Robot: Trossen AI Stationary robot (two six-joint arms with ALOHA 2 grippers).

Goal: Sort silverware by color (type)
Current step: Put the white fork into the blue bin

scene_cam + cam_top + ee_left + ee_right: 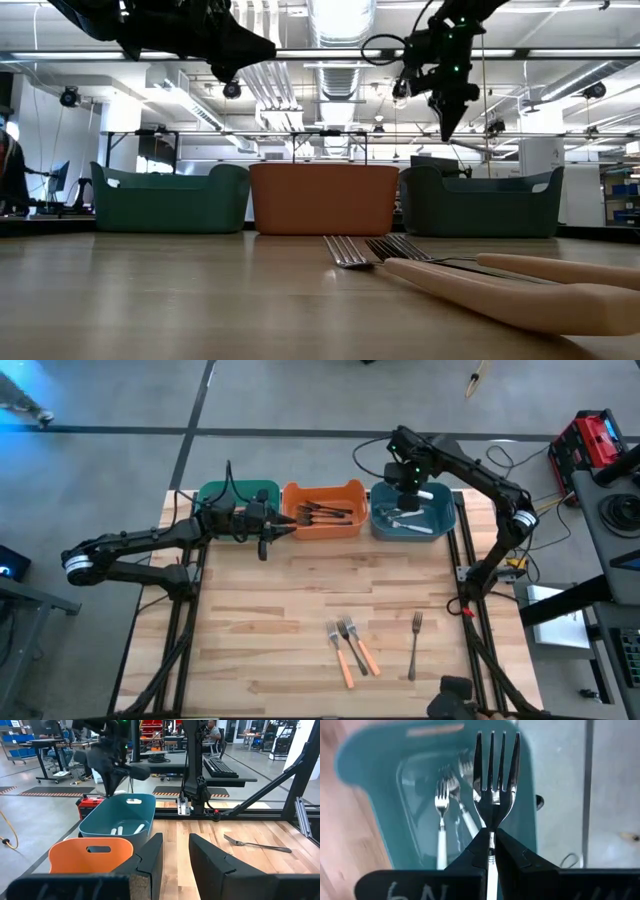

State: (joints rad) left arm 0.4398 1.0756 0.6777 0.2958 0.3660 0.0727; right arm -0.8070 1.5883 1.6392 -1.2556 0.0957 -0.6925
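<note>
The wooden tabletop (240, 630) carries three bins at its far edge, green (215, 493), orange (322, 520) and blue (440, 515), the right tool (407, 491) hanging over the blue one and pinching a white-handled fork (492, 785) by its neck, tines pointing sideways above the forks lying inside. The left tool (283, 527), fingers partly apart and empty, hovers beside the orange bin's near wall. Well away from both tools, four loose forks (352, 647) lie near the tabletop's front edge.
</note>
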